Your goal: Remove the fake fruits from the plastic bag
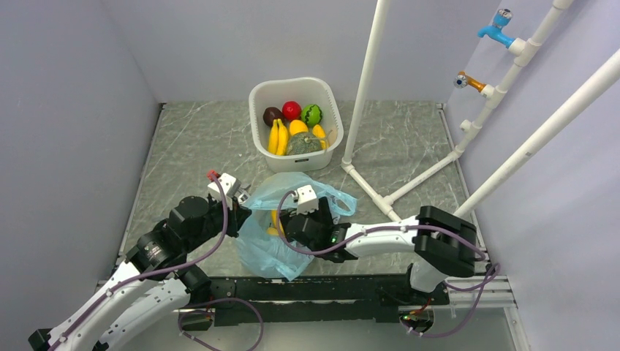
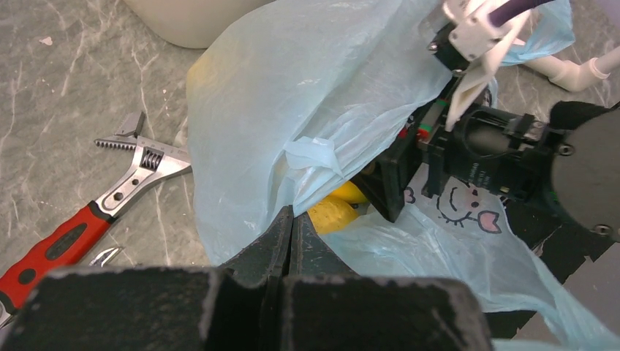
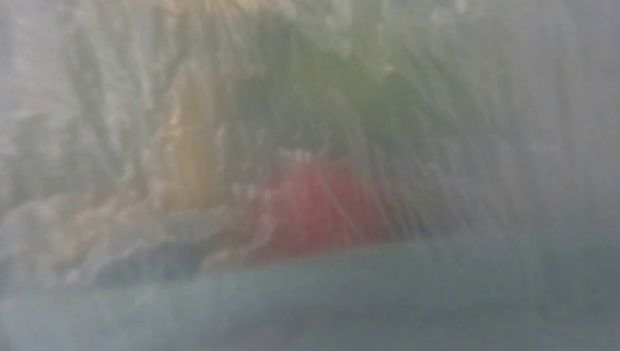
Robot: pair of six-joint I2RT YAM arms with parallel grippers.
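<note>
Nearest us, the left gripper [image 2: 292,219] has its jaws pressed flat together on the left end of the far rim of the plastic bag [image 2: 292,95], which lies crumpled on the grey table [image 1: 190,146] between the two arms. Beside the bag lies a red-handled wrench [image 2: 110,208]. The right gripper [image 1: 284,221] reaches into the bag's mouth from the right. Its fingers are buried in the film, so we cannot tell whether they are spread or closed. Inside the mouth we see a yellow fruit [image 2: 330,217], and the right wrist view, blurred by plastic, shows a red fruit [image 3: 322,208]. Farther back stands a white tub [image 1: 300,159] holding bananas [image 1: 277,137] and a red apple [image 1: 292,110].
</note>
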